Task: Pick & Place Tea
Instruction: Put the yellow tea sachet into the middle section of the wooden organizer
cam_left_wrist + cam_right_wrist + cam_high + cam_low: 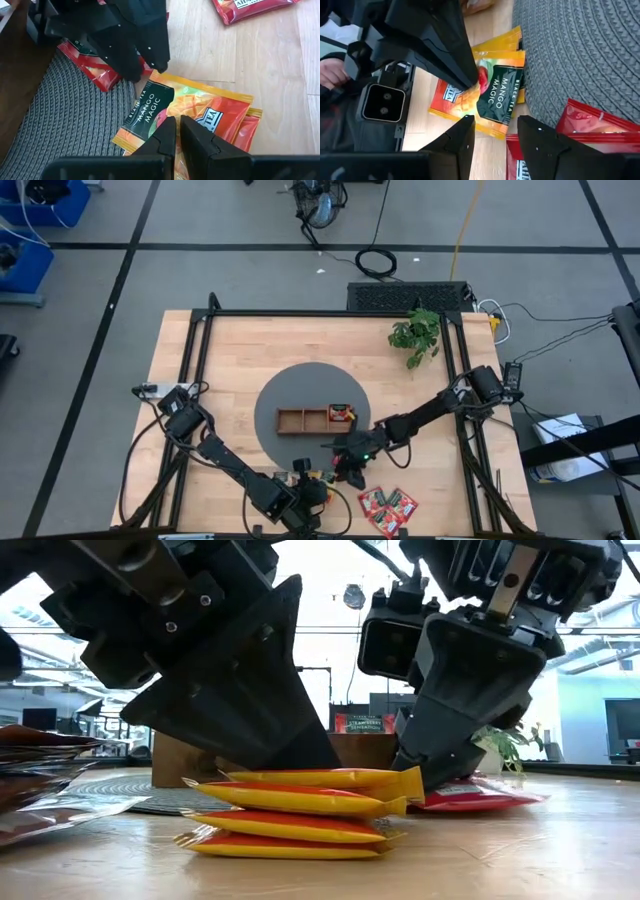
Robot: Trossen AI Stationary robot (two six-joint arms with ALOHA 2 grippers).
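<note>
A stack of several orange "Mango Magic" tea sachets (pixel 300 808) (pixel 190 107) (pixel 487 95) lies flat on the wood near the table's front edge (pixel 322 476). My left gripper (pixel 177 127) (pixel 312 762) (pixel 308 490) is shut, its tips down on the top sachet. My right gripper (pixel 495 131) (pixel 428 776) (pixel 350 468) is open. Its fingers stand on either side of the top sachet's end toward the mat; whether they touch it I cannot tell. More red sachets (pixel 388 506) lie to the right, and one (pixel 341 413) sits in the wooden tray (pixel 300 420). My left gripper rests its shut fingertips (pixel 167 131) on the printed face of the top orange sachet (pixel 165 107), near its middle, slanting down from the table's near-left side. The fingers hide whether any foil is pinched between them. The sachet lies flat on the stack.
A round grey woven mat (pixel 285 395) (pixel 60 110) carries the tray. A red sachet (pixel 95 70) (pixel 600 125) lies at the mat's edge beside the stack. A potted plant (pixel 415 335) stands far right. Bare wood (pixel 230 350) spreads across the table's far half.
</note>
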